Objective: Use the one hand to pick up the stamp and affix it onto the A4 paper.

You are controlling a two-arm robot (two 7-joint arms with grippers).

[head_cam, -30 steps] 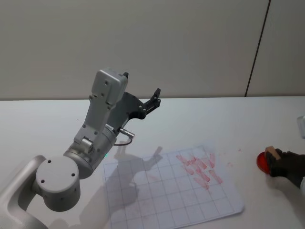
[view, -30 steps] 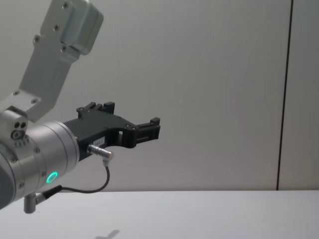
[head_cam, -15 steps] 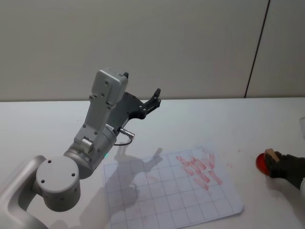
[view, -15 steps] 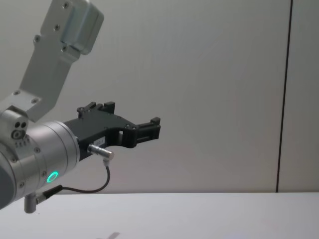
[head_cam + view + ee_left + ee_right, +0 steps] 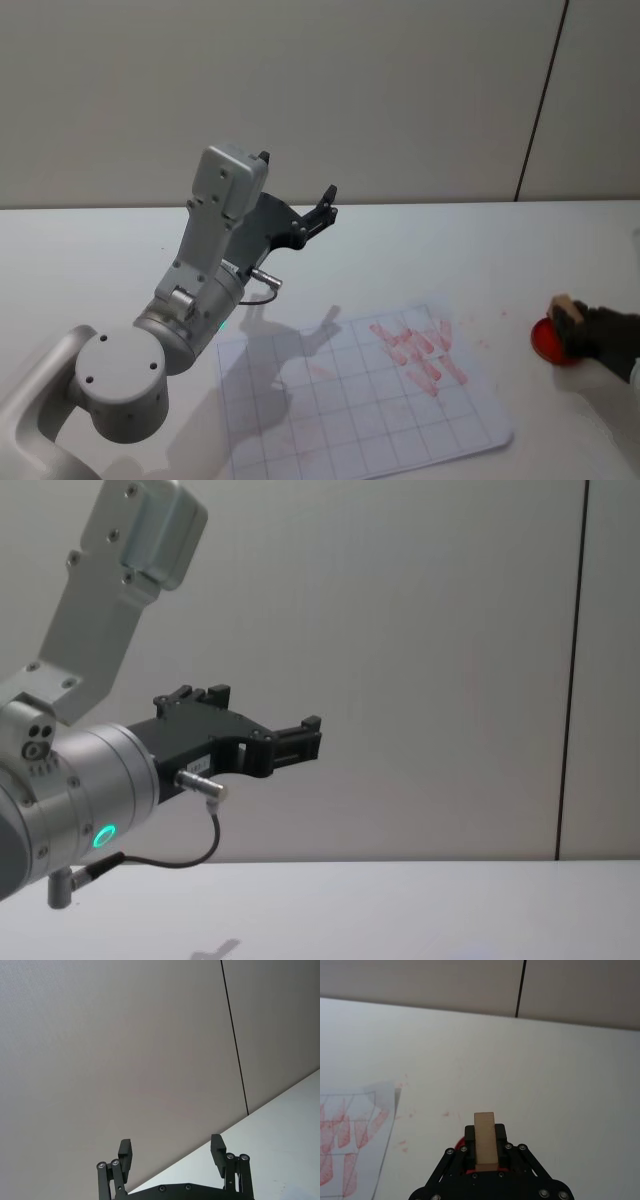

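Observation:
The stamp (image 5: 562, 305) is a small light-brown wooden block, also seen up close as the stamp (image 5: 484, 1139) in the right wrist view. My right gripper (image 5: 573, 324) is shut on it at the table's right edge, just over a round red ink pad (image 5: 548, 343). The A4 paper (image 5: 340, 410) lies flat on the white table to the gripper's left; it has a faint grid and several red stamp marks. Its corner with red marks shows as the A4 paper (image 5: 355, 1125) in the right wrist view. My left gripper (image 5: 297, 178) is held high, open and holding nothing, with the green ring lit on its arm.
The left arm (image 5: 205, 270) rises over the paper's left side and casts a shadow on it. A little red ink pad (image 5: 462, 1141) peeks out beside the right gripper (image 5: 484, 1149). The left gripper (image 5: 170, 1146) faces the grey wall; the chest view shows the left gripper (image 5: 265, 712) well above the table.
My right gripper has shifted a little up and to the left with the stamp, uncovering more of the red ink pad. The left arm has not moved.

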